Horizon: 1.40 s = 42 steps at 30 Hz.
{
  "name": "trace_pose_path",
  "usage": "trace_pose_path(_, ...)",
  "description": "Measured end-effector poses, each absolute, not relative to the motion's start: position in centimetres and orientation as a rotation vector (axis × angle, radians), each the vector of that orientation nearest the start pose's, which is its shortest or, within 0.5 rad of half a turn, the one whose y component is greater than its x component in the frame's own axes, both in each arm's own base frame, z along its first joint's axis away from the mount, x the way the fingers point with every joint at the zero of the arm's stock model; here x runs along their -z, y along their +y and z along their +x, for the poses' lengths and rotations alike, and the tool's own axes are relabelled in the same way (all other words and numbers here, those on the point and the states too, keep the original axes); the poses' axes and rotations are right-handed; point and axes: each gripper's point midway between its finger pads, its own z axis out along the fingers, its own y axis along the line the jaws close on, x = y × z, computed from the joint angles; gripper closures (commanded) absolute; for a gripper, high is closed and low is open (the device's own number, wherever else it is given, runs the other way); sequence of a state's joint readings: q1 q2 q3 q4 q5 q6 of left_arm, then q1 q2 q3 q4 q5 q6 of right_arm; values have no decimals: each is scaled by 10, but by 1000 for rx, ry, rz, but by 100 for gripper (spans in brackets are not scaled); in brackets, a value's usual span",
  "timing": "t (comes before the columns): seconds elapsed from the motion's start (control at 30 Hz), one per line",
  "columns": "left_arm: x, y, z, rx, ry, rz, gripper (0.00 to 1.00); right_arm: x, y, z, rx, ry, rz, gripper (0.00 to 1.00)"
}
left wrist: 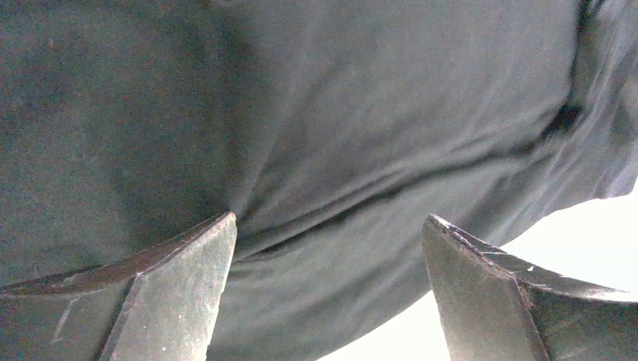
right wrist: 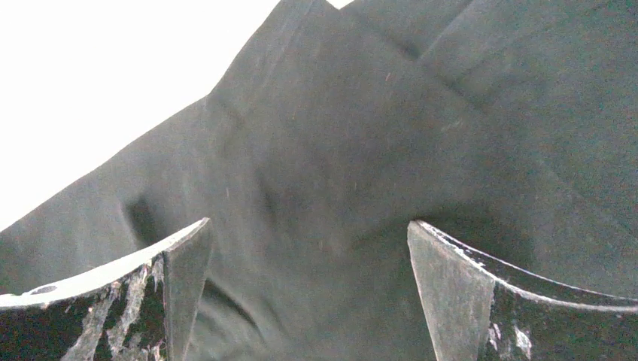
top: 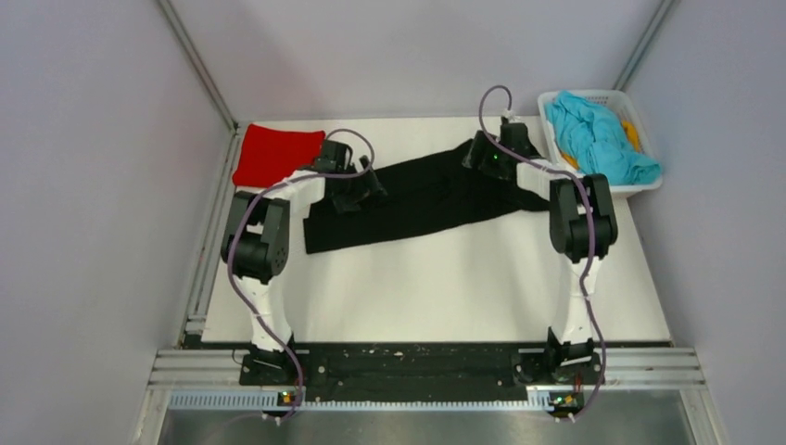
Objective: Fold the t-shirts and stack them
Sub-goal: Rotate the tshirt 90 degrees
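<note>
The black shirt (top: 417,199) is laid flat on the surface (top: 445,287) as one long strip. Its long way runs across, from the near-left end up to the far-right end, a bit tilted.

The left end effector (top: 364,192) is set right over the left end of the strip. In the wrist view it is seen wide open, w/ black cloth under it and nothing held. One tip looks to be touching the cloth, where small creases are pulled in.

The right end effector (top: 484,158) is set over the right end, by the sleeve. It is wide open too, w/ nothing held and cloth spread below it.

So each end is nearest to the arm on its own side, and both ends can be picked at once. The next fold is prob. made across the long way, end to end.

A red shirt (top: 276,155) is lying folded just past the left end, at the far-left corner. The stack is prob. meant to be made there, so the left arm is nearer to it.

A blue shirt (top: 598,139) is left in the basket (top: 649,185) at the far right, near the right arm.
</note>
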<state>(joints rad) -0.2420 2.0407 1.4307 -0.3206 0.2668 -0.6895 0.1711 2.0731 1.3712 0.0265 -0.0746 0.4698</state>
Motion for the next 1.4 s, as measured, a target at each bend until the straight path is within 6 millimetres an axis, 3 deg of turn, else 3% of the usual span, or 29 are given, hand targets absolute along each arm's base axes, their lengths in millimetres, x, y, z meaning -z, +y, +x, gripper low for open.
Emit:
trace_pose_path(0.07,-48,-193,428,706,2577,-459,1,-50,129,555,-453,2251,262,2)
trace_pose_path(0.13,-46,-208,384,720,2611,-430,1,-52,139,580,-503,2243,203,2)
trace_pose_path(0.27,-45,-267,290,847,2707,-275,1,-56,165,613,-626,2231,75,2)
trace_pose_path(0.4,-47,-319,238,959,2772,-138,1,-59,200,642,-727,2183,-91,1)
trace_pose_path(0.5,-48,-337,225,987,2799,-131,1,-60,226,659,-762,2109,-192,1)
trace_pose_path(0.6,-49,-344,223,996,2814,-161,1,-61,242,660,-788,2069,-234,1)
trace_pose_path(0.9,-65,-344,227,927,2802,-139,1,-65,260,655,-753,2064,-283,1)
trace_pose_path(1.03,-96,-323,229,859,2707,-111,1,-87,250,637,-611,2123,-288,1)
trace_pose_path(1.13,-120,-295,225,801,2606,-112,1,-136,236,611,-514,2131,-294,1)
trace_pose_path(1.2,-126,-273,220,752,2554,-127,1,-180,225,588,-467,2104,-296,1)
trace_pose_path(1.27,-121,-250,212,685,2533,-154,1,-223,213,557,-429,2067,-294,2)
trace_pose_path(1.33,-104,-229,204,606,2550,-187,2,-255,203,524,-397,2022,-292,2)
trace_pose_path(1.4,-77,-205,192,500,2601,-234,5,-262,200,472,-365,2013,-311,2)
